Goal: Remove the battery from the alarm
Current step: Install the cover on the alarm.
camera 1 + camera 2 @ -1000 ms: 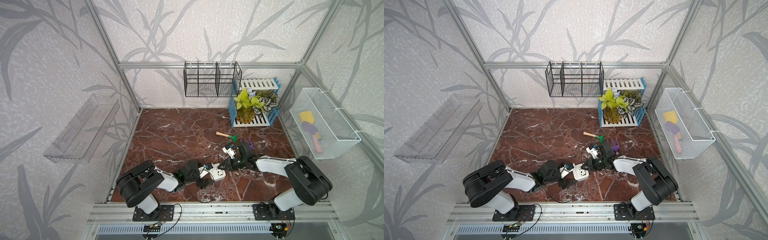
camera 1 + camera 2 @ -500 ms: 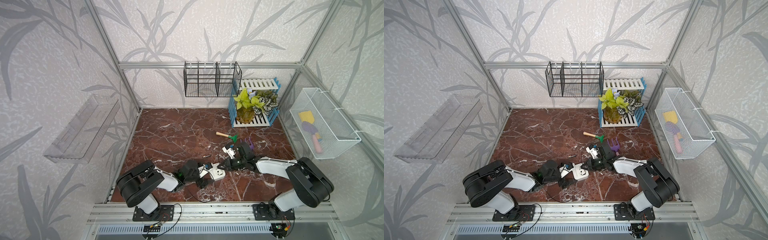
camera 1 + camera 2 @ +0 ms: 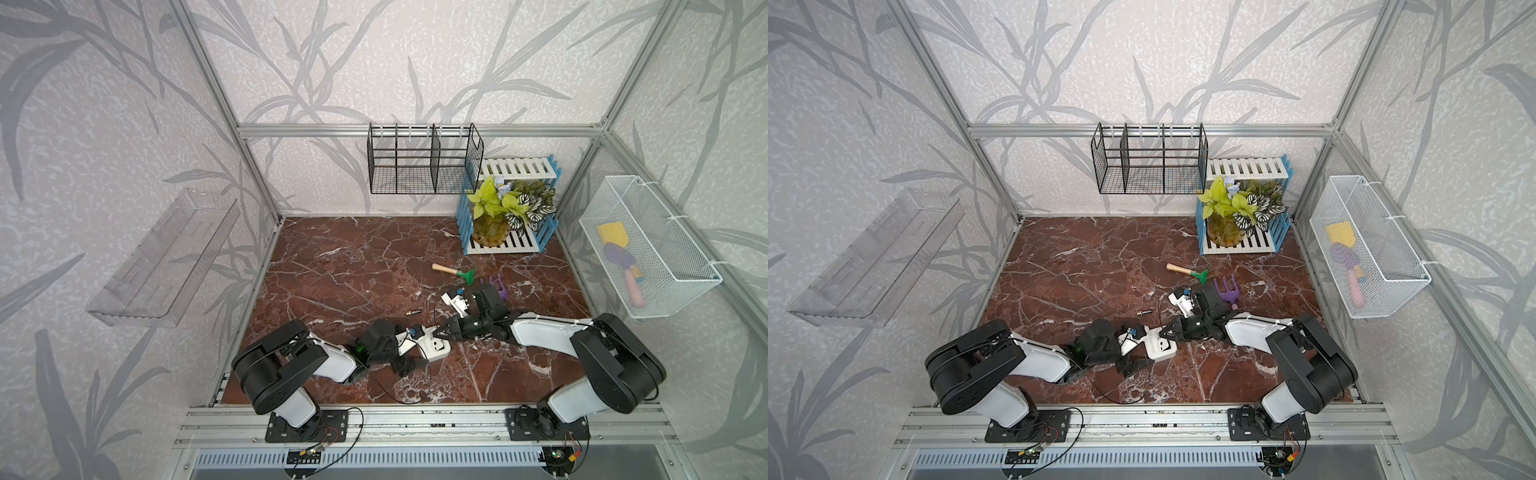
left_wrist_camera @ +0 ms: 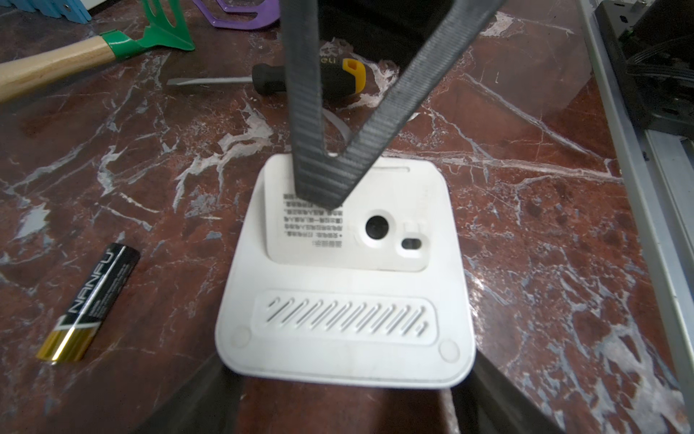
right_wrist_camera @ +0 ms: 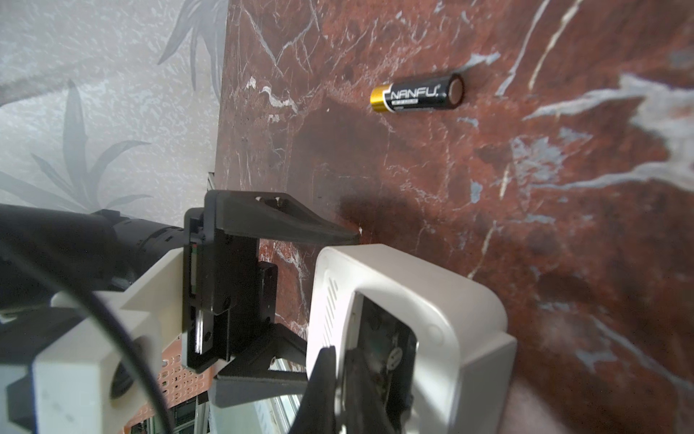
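The white alarm (image 3: 437, 348) (image 3: 1163, 348) lies face down near the table's front middle. My left gripper (image 4: 343, 370) (image 3: 420, 347) stands wide, its fingertips (image 5: 349, 236) against the two sides of the alarm's (image 4: 345, 330) near end. My right gripper (image 5: 340, 357) (image 4: 326, 199) is shut, its tips pinching the edge of the small white cover plate (image 4: 375, 248) on the alarm's (image 5: 450, 300) back. Beside that plate the dark recess shows. The black and gold battery (image 4: 90, 300) (image 5: 417, 93) (image 3: 413, 311) (image 3: 1144, 311) lies loose on the marble, to the left and a little behind the alarm.
A black-and-yellow screwdriver (image 4: 319, 79) lies just beyond the alarm. Further back are a green hand rake (image 3: 453, 272) and a purple fork (image 3: 1225, 286). A plant on a slatted rack (image 3: 507, 220) stands at the back right. The metal front rail (image 3: 415, 419) is close behind both arms.
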`<act>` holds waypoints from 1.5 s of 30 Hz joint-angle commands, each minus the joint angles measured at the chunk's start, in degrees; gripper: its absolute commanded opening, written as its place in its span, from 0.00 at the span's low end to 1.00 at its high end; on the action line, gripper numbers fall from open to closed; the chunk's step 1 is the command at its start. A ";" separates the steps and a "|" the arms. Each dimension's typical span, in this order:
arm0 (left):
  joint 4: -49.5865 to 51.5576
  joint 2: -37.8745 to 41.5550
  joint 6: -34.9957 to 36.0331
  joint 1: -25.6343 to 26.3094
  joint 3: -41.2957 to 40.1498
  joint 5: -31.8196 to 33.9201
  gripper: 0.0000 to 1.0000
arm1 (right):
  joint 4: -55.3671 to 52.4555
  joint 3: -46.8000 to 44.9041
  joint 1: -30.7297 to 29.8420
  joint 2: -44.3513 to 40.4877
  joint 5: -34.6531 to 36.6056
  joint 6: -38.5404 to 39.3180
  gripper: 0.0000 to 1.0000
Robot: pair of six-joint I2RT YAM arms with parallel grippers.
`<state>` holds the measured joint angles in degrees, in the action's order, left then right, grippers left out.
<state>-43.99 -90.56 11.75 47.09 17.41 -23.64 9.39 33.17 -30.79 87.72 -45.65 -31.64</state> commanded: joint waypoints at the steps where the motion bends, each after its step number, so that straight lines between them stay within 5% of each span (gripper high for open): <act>1: 0.21 -0.97 -0.81 0.32 1.75 -2.56 0.85 | -5.37 -0.30 -2.18 1.75 0.19 1.26 0.00; 18: 1.27 -0.06 -1.97 0.29 3.36 -1.86 0.83 | -7.36 -1.56 -3.65 0.05 2.70 -0.32 0.08; 45: 1.65 0.39 -1.99 0.13 2.76 -1.67 0.83 | -19.72 1.41 -3.49 -8.82 7.01 1.57 0.40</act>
<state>-41.71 -90.50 10.35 47.29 19.16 -25.12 -5.23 33.30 -34.09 80.75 -40.42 -31.16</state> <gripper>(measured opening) 0.832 0.396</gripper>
